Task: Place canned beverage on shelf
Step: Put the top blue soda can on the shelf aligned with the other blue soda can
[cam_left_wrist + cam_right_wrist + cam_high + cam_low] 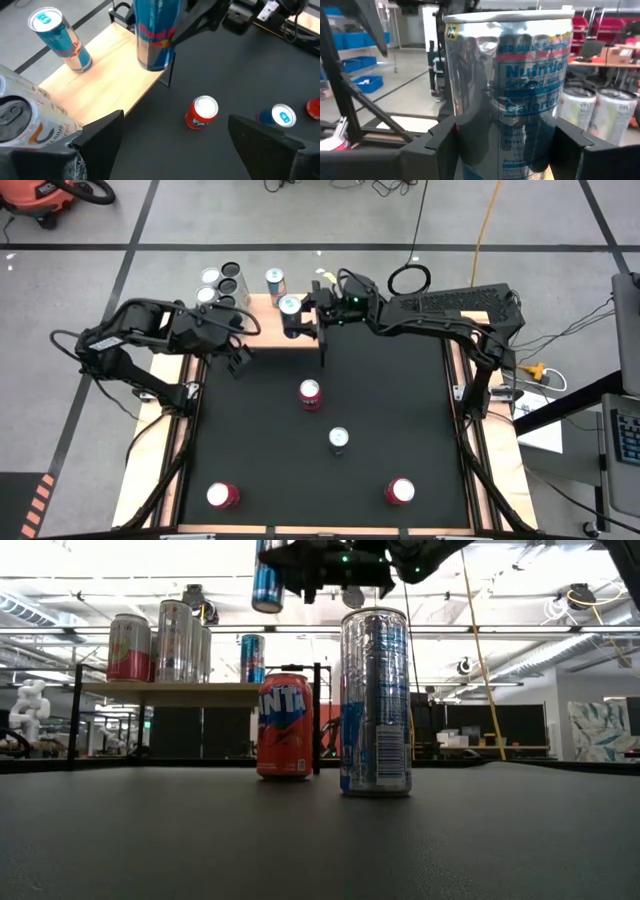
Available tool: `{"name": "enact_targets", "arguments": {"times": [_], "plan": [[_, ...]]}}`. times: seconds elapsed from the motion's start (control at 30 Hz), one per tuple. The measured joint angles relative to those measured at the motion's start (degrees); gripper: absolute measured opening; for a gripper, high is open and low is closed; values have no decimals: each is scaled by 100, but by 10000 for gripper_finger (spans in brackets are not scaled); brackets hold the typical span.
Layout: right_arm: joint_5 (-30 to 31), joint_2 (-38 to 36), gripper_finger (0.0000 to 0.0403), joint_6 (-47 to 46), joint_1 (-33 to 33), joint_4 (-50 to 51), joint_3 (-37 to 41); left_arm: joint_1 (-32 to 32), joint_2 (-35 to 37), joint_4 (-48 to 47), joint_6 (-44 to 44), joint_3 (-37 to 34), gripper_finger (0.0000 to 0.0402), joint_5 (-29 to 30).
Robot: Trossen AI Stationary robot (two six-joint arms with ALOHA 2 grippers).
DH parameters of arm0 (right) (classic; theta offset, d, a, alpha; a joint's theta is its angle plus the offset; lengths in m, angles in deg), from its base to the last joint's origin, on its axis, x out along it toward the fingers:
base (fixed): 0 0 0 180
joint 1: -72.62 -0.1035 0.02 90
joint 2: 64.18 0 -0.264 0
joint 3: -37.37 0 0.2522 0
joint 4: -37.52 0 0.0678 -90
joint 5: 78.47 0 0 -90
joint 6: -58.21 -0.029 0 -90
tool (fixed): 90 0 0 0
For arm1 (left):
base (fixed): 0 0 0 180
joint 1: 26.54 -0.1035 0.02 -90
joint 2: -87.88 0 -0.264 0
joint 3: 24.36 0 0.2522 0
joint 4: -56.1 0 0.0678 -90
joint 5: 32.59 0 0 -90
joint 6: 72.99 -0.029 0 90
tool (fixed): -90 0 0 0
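Cans [311, 394]: five shelved; four tabled; one gripped

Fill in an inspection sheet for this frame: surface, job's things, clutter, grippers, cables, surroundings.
Surface: black mat on a wood-edged table.
Job's things: blue can in the right gripper, above the wooden shelf edge; five cans already on the shelf.
Clutter: orange can, tall silver-blue can and two red cans on the mat.
Grippers: right shut on the blue can; left gripper open, empty, beside the shelf.
Cables: orange cord on the floor.
Surroundings: shop vacuum, open workshop.
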Motion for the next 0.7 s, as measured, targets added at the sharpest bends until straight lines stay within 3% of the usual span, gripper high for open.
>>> {"name": "enact_targets", "arguments": {"times": [0.33,0.7], "plan": [[-475,876,208,-100,171,34,-459,-91,83,22,15,0,361,57],[-443,1485,208,22,205,230,-1093,-89,78,-167,158,0,360,284]]}}
